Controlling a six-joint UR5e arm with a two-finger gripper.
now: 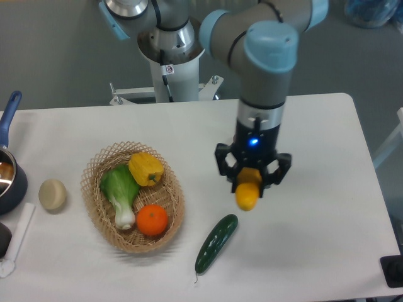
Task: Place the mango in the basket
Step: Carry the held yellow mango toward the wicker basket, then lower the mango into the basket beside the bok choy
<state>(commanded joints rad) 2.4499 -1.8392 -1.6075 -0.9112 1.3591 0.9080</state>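
Note:
My gripper (250, 182) is shut on the mango (247, 194), a smooth yellow fruit that hangs end-down above the table, its upper part hidden between the fingers. The oval wicker basket (96, 165) lies to the left, about a hand's width from the gripper. It holds a yellow bell pepper (145, 168), a green leafy vegetable (121, 189) and a round orange (152, 219).
A dark green cucumber (216, 242) lies just below and left of the gripper. A pale round item (52, 194) sits left of the basket. A dark pot with a blue handle (9, 157) stands at the left edge. The purple vegetable is hidden behind the arm.

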